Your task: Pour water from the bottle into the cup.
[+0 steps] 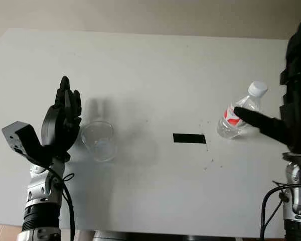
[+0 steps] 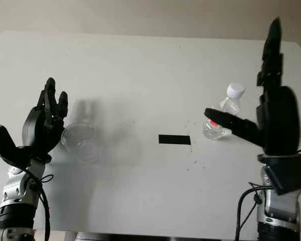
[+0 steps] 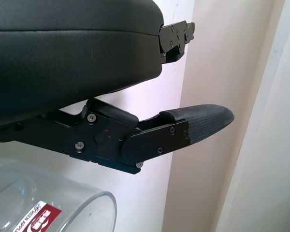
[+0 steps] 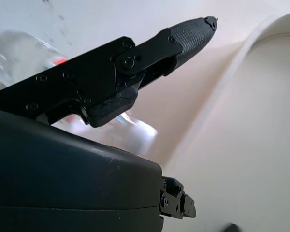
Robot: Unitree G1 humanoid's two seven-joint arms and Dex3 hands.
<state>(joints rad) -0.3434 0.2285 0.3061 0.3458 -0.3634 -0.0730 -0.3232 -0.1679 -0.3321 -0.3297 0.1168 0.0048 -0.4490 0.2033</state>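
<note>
Your right hand (image 2: 271, 125) is open just right of the bottle (image 2: 221, 120), upright near the table's (image 1: 155, 70) right edge; left hand (image 1: 62, 123) open beside the cup (image 1: 99, 140).

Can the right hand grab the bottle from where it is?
Not yet. The open right hand is still too high, its thumb only overlapping the bottle in the view, but nothing stands between them.
</note>
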